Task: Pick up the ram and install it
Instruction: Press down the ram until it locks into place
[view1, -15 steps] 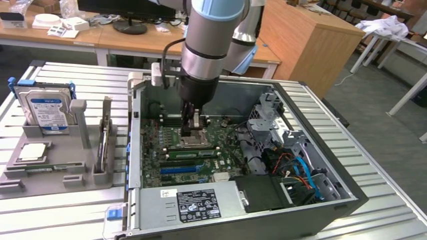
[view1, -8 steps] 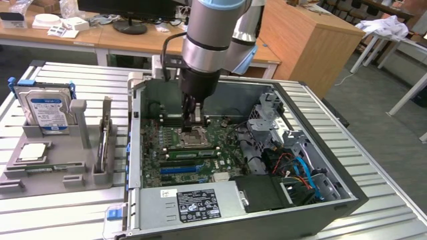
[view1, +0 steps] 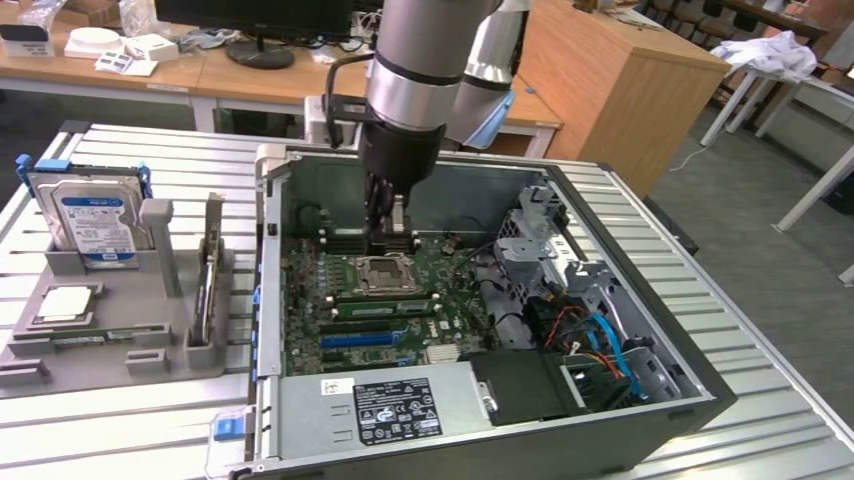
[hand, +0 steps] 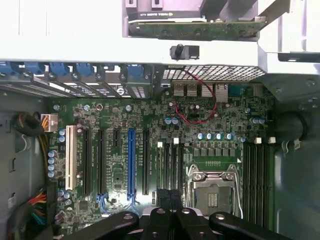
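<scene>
— Where was the gripper (view1: 388, 240)?

— Down inside the case (view1: 641, 420), well above the motherboard (view1: 314, 300), at twelve o'clock from the CPU socket (view1: 384, 274) in the exterior view. Its fingers (hand: 162, 200) were pressed together right above the black memory slots (hand: 168, 165).

— And the ram?

— A green stick was in the slot just below the CPU socket in that view. The fingertips were shut on nothing, so the stick wasn't pinched.

— Which step, then?

— Installing, I'd judge, not picking up. Seating would call for a square, straight push, with the stick lined up along its slot and the end clips free to latch.
</scene>
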